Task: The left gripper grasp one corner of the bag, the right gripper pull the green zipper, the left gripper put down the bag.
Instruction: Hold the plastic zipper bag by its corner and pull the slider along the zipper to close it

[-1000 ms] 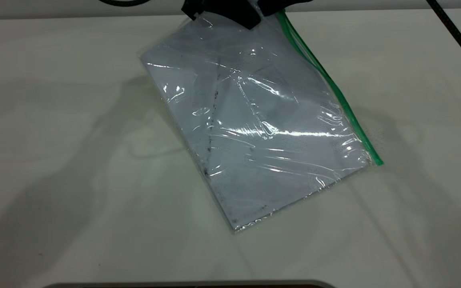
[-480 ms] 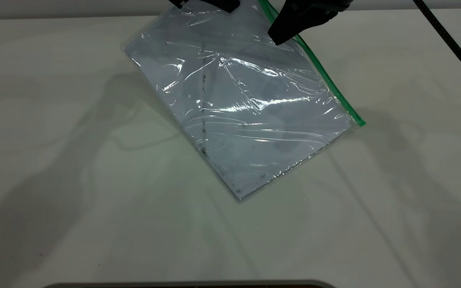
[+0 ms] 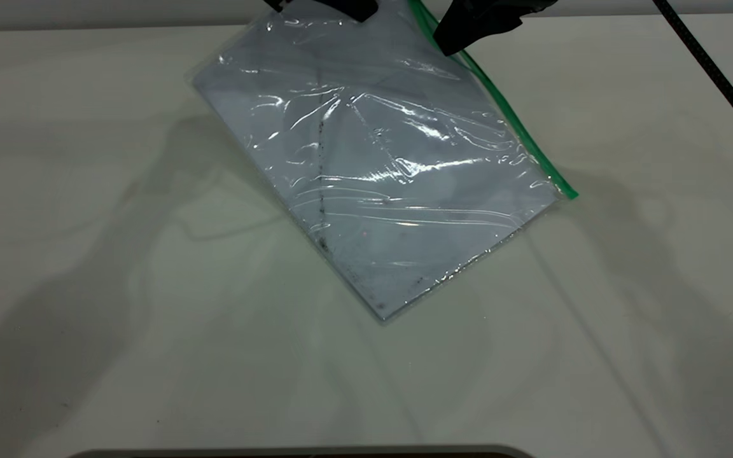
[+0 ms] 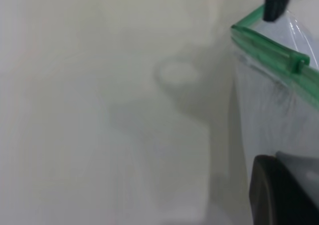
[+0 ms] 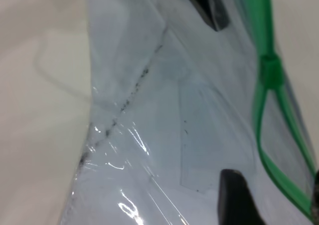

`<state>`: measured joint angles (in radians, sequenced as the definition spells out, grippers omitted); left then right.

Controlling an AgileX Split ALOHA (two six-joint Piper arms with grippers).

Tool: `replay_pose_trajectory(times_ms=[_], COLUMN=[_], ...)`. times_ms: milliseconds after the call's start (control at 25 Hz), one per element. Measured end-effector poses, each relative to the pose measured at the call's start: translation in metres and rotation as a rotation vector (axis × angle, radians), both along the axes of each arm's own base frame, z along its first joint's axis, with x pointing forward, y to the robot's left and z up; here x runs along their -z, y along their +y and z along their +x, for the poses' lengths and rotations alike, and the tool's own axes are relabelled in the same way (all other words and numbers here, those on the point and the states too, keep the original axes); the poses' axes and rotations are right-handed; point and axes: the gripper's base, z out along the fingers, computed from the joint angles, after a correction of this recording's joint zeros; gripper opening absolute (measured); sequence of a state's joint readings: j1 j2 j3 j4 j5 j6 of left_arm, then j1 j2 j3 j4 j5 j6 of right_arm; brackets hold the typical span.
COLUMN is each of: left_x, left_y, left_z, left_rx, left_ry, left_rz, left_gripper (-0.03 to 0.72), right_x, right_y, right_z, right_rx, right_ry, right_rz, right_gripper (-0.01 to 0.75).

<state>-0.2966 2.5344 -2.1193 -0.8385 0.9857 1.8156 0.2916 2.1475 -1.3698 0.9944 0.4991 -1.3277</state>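
Zip-pull step, not yet engaged. The bag (image 3: 379, 178) hangs tilted over the middle of the table (image 3: 86, 286). Its upper end is raised toward the edge on the arms' side, and its lowest corner touches the surface near the centre. The left gripper (image 3: 341, 7) is clenched on the raised corner; the sheet hangs from it, and one finger (image 4: 281, 195) lies against the plastic in the left wrist view. The right gripper (image 3: 462, 35) hovers just beside the zipper (image 3: 506, 117), close to the raised end. Its jaws are released and grasp nothing. In the right wrist view one finger (image 5: 234, 200) sits over the clear plastic and the green strip runs past its side. The slider (image 5: 271, 71) sits apart from that finger, and the two green tracks are split on the finger's side of it. Judgement: the right gripper should be centred on the slider itself, not the bare strip, and should close fully before any pull. The pull should run straight along the green edge while the left grip holds that edge taut. Risks: the glossy film may buckle, and the small tab may slip out of a shallow pinch.
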Motion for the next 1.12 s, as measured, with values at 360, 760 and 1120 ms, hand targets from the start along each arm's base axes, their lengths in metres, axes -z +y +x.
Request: replay_pose_trajectory(times_ms=[360, 760, 1120], left_x=[0.001, 0.011, 0.011], left_y=[-0.006, -0.013, -0.02], left_z=[-0.006, -0.009, -0.012], left_rx=[0.036, 0.051, 0.066], left_ry=[0.019, 0.036, 0.034], left_rz=[0.009, 0.016, 0.015], left_gripper=[0.053, 0.053, 0.053], right_x=[-0.002, -0.005, -0.005], right_y=[0.002, 0.005, 0.007], right_z=[0.003, 0.002, 0.0], right_rx=[0.038, 0.016, 0.001], right_ry=[-0.012, -0.01, 0.006], right_rz=[0.044, 0.089, 0.107], right_gripper=[0.48, 0.476, 0.34])
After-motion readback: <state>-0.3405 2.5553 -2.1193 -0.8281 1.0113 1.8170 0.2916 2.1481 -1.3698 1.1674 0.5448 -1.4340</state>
